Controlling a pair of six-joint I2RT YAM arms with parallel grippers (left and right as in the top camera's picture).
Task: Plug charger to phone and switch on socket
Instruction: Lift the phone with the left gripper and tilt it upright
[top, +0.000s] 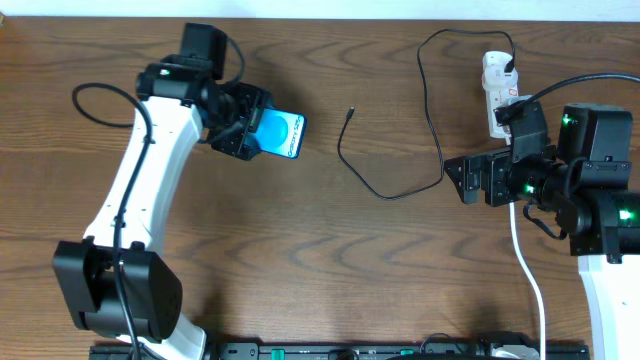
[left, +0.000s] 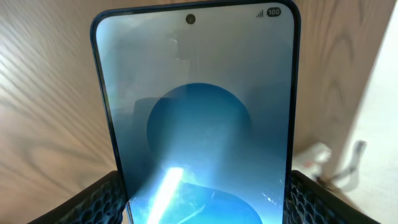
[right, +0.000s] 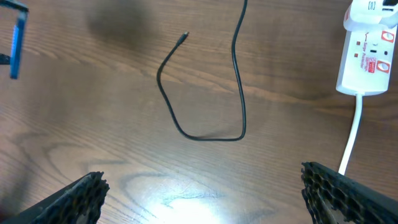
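My left gripper (top: 252, 133) is shut on the phone (top: 280, 133), a slim blue-screened handset, with its two fingers on the long edges (left: 199, 199). The phone fills the left wrist view (left: 196, 118) and looks held off the table. The charger (top: 425, 110) is a thin black cable lying on the table; its connector tip (top: 351, 112) lies right of the phone, apart from it, and its black plug (top: 512, 66) sits in the white socket (top: 497, 90). My right gripper (top: 462, 180) is open and empty, above bare table near the cable's loop (right: 205, 134). The socket also shows in the right wrist view (right: 368, 53).
The socket's thick white cord (top: 528, 270) runs down the right side toward the front edge, also in the right wrist view (right: 351, 140). A black rail (top: 330, 350) lines the table's front edge. Wooden tabletop (top: 330, 260) spans between the arms.
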